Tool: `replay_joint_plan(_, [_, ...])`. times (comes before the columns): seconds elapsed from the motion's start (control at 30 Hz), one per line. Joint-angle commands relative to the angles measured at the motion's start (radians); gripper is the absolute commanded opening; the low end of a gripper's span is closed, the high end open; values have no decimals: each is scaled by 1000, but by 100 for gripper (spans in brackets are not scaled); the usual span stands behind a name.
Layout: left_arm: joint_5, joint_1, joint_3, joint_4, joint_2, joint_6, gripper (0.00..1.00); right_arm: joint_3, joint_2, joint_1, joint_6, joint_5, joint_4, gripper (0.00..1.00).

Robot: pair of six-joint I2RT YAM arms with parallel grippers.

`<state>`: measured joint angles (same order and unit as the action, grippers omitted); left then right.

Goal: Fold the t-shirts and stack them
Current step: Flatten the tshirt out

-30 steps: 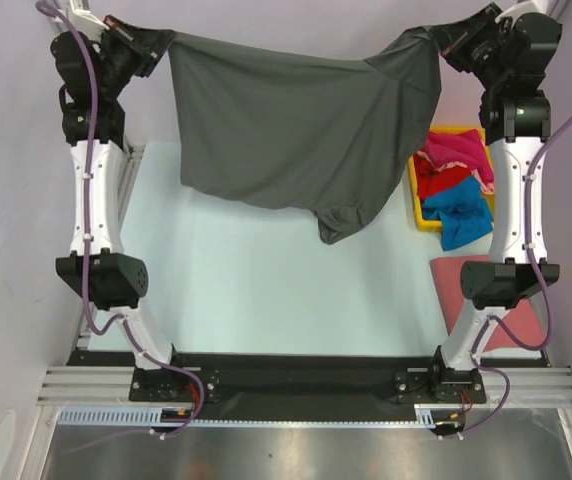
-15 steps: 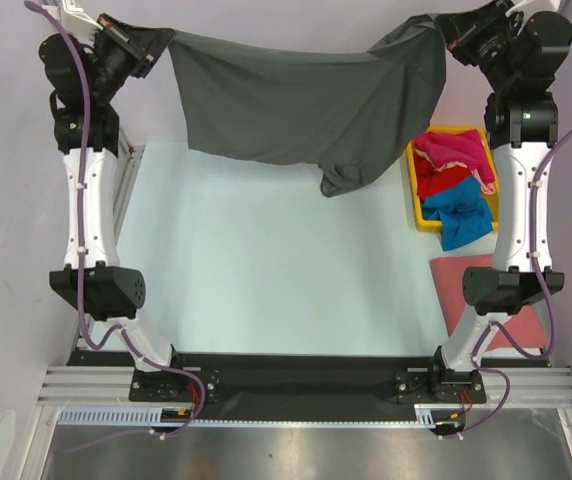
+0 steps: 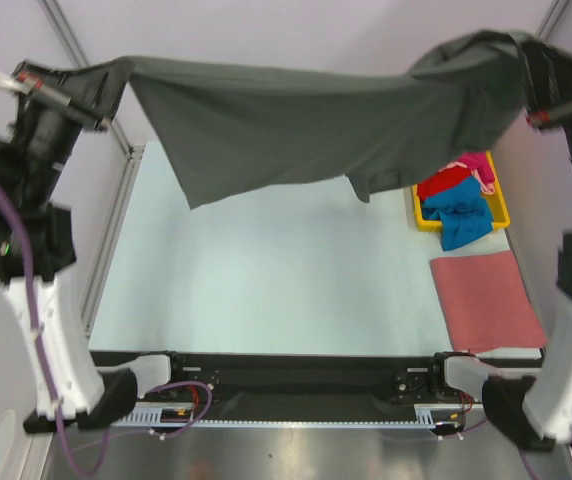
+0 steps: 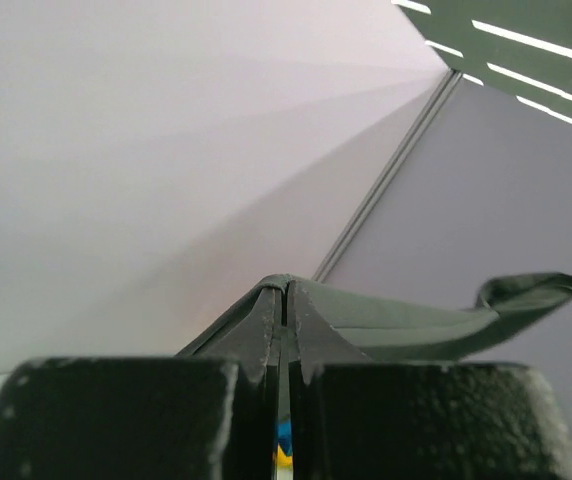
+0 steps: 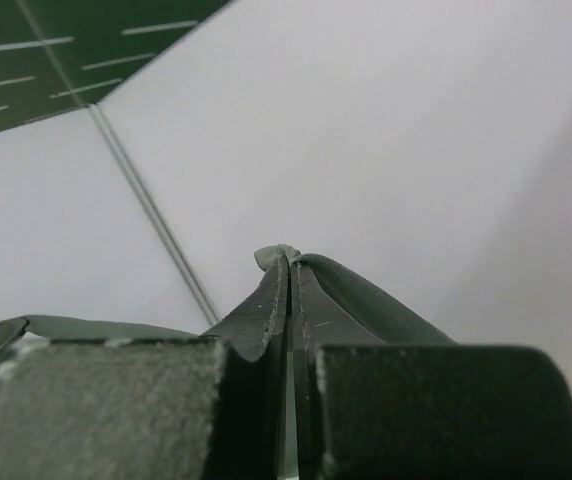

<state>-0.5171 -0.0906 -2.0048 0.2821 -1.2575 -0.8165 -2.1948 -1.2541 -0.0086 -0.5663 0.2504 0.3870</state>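
The large dark grey t-shirt [image 3: 306, 125] hangs stretched between my two grippers, high above the table's far part. My left gripper [image 3: 106, 85] is shut on its left corner; the pinched cloth shows in the left wrist view [image 4: 284, 300]. My right gripper [image 3: 526, 65] is shut on its right corner, cloth pinched in the right wrist view [image 5: 288, 275]. Magenta [image 3: 474, 165], red [image 3: 444, 183] and bright blue [image 3: 461, 215] t-shirts lie heaped in the yellow tray. A salmon-pink t-shirt [image 3: 486, 300] lies folded flat at the right front.
The yellow plastic tray [image 3: 496, 205] stands at the table's right edge. The pale table top [image 3: 266, 270] spreads under the hanging shirt. Metal frame rails run along the left side [image 3: 116, 230] and the near edge.
Both arms have risen high and spread apart, lifting the grey shirt up off the table and stretching it wider. Its lower hem now hangs above the far part of the table.
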Motion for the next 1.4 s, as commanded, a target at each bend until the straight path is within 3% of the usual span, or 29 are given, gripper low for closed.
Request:
replay_joint_plan(0.0, [168,38,-9,180,160,118,0,82,184,1,45,-14,-11,0])
replay_joint_plan(0.2, [474,163,-46,402,305,207,0,145,306,6,11,-59,49,0])
replay_joint_plan(0.33, [485,173,198,393,345,188,0,285,309,6,-36,-76,46,0])
replay_joint_plan(0.53, [442,170,669,207,351,178,0,716,276,6,-66,-25,-138,0])
replay_joint_plan(0.63, [417,167,826,135,296,207,0,904,213,6,-75,27,-238,0])
replay_joint_plan(0.83, [330,105,1099,-191,118,231,0,1083,33,26,-26,110,-416,0])
replay_joint_plan(1.0, [195,45,1100,-371,-203,229,0,1057,-204,25,26,156,-451,0])
replay_joint_plan(1.13, [158,17,919,-324,-425,255,0,928,-405,44,16,190,-424,0])
replay_joint_plan(1.37, [100,-21,720,-247,-600,249,0,609,-652,79,14,162,-223,0])
